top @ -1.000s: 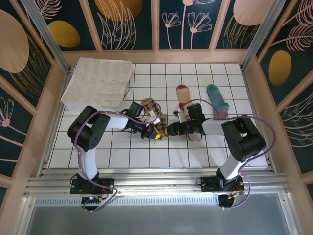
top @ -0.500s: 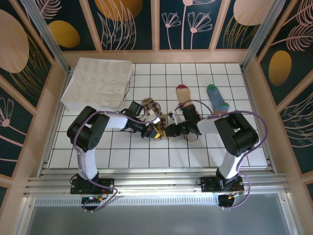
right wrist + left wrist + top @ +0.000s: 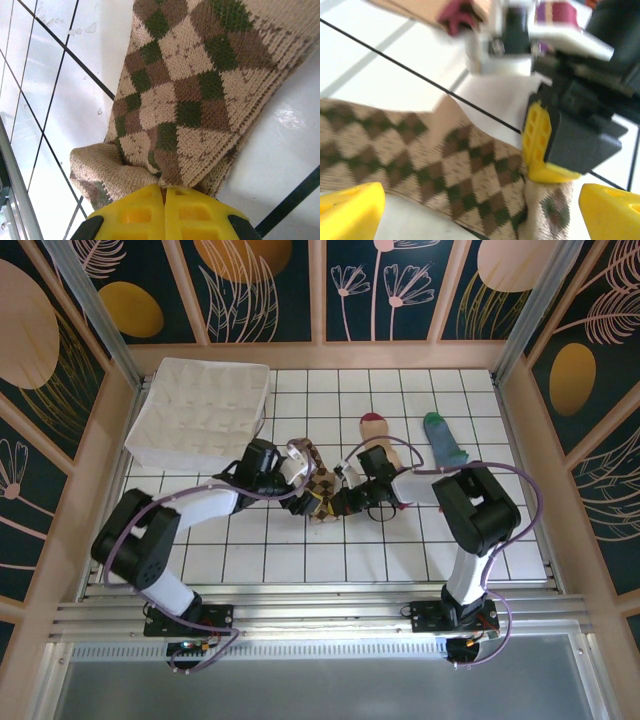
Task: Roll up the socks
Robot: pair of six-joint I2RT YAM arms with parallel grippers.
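White gridded table (image 3: 200, 560) inside a wooden frame, dark floral panels all round, and a white dimpled tray (image 3: 205, 410) sitting in the far left corner. So, all the action is mid-table, where the argyle sock (image 3: 318, 480) lies at a slant with both arms reaching in toward it from either side.

Right gripper (image 3: 164, 200) is pinched tight, yellow tips pressed flush together right on the bunched, folded-over near end of that sock. You can see the fabric puckering where it meets the tips.

Left gripper (image 3: 481, 212) is spread wide, holding nothing. Its yellow fingers (image 3: 350, 210) sit far apart with the sock stretched across the gap between them, and the other arm's black-and-yellow finger is parked on the sock just ahead.

Other two are flat on the table past the right wrist, untouched: the beige sock (image 3: 375, 435) with its red toe pointing away, and the blue-grey sock (image 3: 443, 445) with the green toe further right, clear of both arms.
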